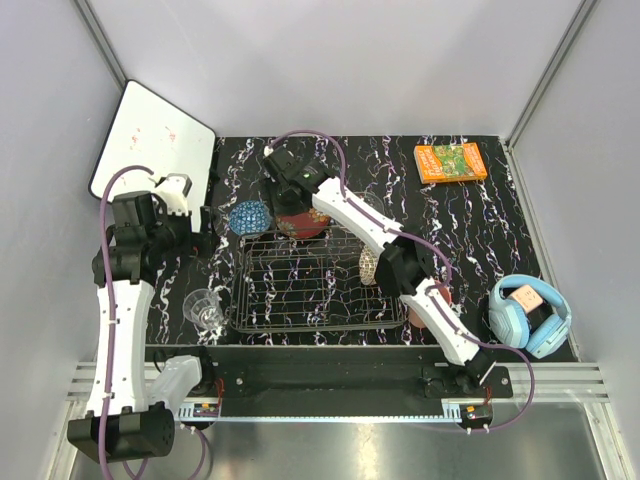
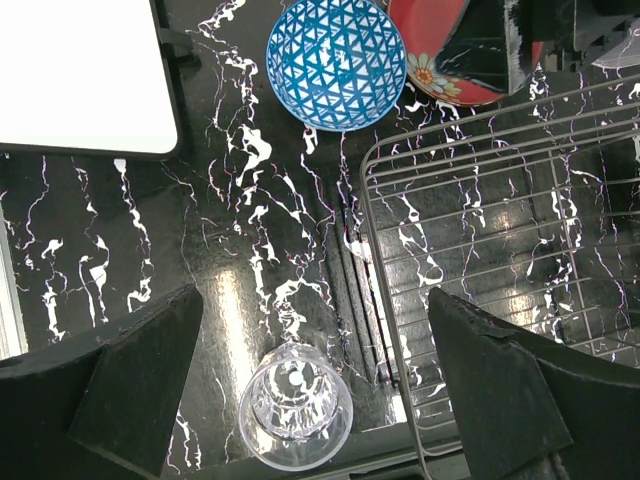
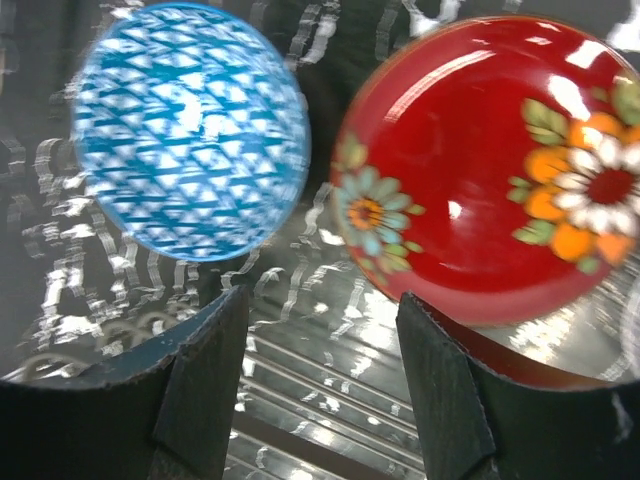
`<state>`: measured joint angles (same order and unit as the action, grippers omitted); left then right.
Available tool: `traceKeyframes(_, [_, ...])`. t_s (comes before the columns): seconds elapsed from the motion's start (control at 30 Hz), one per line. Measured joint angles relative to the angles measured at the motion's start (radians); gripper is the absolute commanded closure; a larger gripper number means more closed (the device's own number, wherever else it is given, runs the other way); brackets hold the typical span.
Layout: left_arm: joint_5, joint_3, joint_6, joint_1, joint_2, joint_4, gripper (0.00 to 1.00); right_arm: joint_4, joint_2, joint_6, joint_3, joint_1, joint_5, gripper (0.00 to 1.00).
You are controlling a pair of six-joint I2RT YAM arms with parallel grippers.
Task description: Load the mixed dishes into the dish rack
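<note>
Table point(image 1: 480, 230): black top with white marble-like veins, filling the middle of the overhead view.
Back wall point(image 1: 330, 60): plain pale grey panel, no windows.
Left wall point(image 1: 45, 150): same pale grey, slanting in towards the back.
Right wall point(image 1: 600, 150): same pale grey.
Posts point(image 1: 103, 42): bare metal strips running up the two rear corners.
Board point(image 1: 160, 140): white with rounded corners, tilted at the table's rear left.
Rail point(image 1: 560, 385): ribbed metal along the near edge.
Sheet point(image 1: 350, 450): dull brushed metal below the rail.
Light: even and soft, with pale glare on the glossy top.
</note>
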<state>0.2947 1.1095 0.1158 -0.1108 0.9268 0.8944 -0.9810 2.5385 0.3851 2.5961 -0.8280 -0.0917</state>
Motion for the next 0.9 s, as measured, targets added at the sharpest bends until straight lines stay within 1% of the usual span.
traceKeyframes(0.13, [0.004,0.0,0.0,0.0,0.0,-0.008,0.01,0.043,0.015,0.003,0.02,0.011,0.087,0.31])
traceKeyframes(0.33, [0.006,-0.007,0.0,0.0,0.0,-0.013,0.01,0.098,0.048,0.024,0.034,0.036,0.163,0.31])
traceKeyframes(0.57, [0.008,-0.007,-0.001,0.0,0.0,-0.019,0.01,0.136,0.101,0.031,0.035,0.06,0.211,0.31])
traceKeyframes(0.9, [0.023,-0.008,-0.001,0.0,0.007,-0.029,0.01,0.181,0.117,0.032,0.034,0.06,0.253,0.34])
